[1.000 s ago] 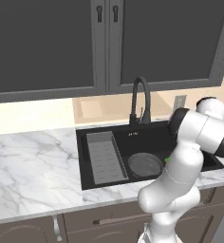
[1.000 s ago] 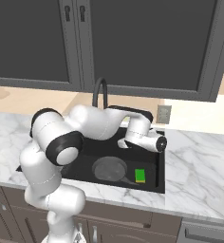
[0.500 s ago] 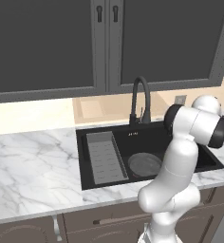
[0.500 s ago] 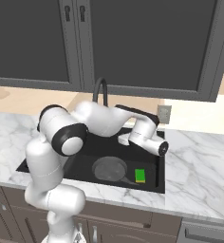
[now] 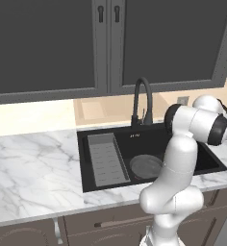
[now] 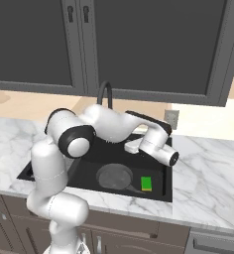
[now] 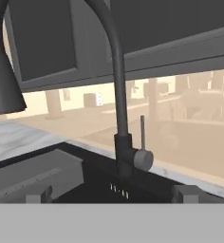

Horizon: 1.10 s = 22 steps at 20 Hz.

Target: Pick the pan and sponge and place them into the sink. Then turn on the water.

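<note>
The round dark-grey pan (image 6: 114, 177) (image 5: 145, 166) lies flat in the black sink (image 6: 44, 168) (image 5: 86, 144). The green sponge (image 6: 146, 183) rests on the basin floor just right of the pan. My gripper (image 6: 129, 147) (image 7: 111, 194) hovers above the basin's right half, level with the faucet's base and pointing at it. Its fingers stand wide apart and hold nothing. The black gooseneck faucet (image 7: 117, 95) (image 6: 105, 94) (image 5: 142, 98) rises straight ahead in the hand view, its thin side lever (image 7: 142, 135) upright. No water runs from it.
A grey ribbed tray (image 5: 105, 159) fills the sink's left side. Marble counter (image 5: 33, 168) (image 6: 208, 178) spreads on both sides, with dark wall cabinets (image 5: 106, 43) overhead. My own arm (image 5: 182, 158) blocks the sink's right part in the left base view.
The hand has drifted slightly right and turned above the sink, and the elbow shifted a little. Pan and sponge have stayed put; the gripper stays open.
</note>
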{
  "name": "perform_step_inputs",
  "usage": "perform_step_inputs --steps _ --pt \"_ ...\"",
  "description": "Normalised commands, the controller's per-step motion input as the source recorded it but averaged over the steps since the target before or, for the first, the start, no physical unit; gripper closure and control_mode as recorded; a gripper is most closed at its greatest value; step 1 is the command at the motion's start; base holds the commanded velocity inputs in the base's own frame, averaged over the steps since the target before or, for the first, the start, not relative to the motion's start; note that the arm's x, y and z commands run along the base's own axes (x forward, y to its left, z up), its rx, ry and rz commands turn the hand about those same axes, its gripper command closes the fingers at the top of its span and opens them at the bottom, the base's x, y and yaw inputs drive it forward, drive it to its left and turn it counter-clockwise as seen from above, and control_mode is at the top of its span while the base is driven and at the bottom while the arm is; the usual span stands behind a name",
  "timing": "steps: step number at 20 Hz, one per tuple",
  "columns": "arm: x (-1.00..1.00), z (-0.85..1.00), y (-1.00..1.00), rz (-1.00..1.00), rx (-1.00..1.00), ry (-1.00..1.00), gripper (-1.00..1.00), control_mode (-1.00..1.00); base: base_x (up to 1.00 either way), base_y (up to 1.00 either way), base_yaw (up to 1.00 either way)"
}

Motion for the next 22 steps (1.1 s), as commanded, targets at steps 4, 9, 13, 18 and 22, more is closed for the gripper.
perform_step_inputs --steps 4,9,13,18,22 --pt "0.05 0.0 0.14 0.04 -0.06 0.0 -1.0 -1.0 0.0 0.0 0.0" --pt "0.2 0.01 0.16 0.03 -0.03 0.0 -1.0 -1.0 0.0 0.0 0.0" --pt "0.24 0.01 0.12 0.0 0.0 -0.02 -1.0 -1.0 0.0 0.0 0.0" --pt "0.32 0.0 0.04 0.0 0.0 -0.06 -1.0 -1.0 0.0 0.0 0.0" --pt "0.28 0.0 0.02 0.0 0.0 -0.11 -1.0 -1.0 0.0 0.0 0.0"
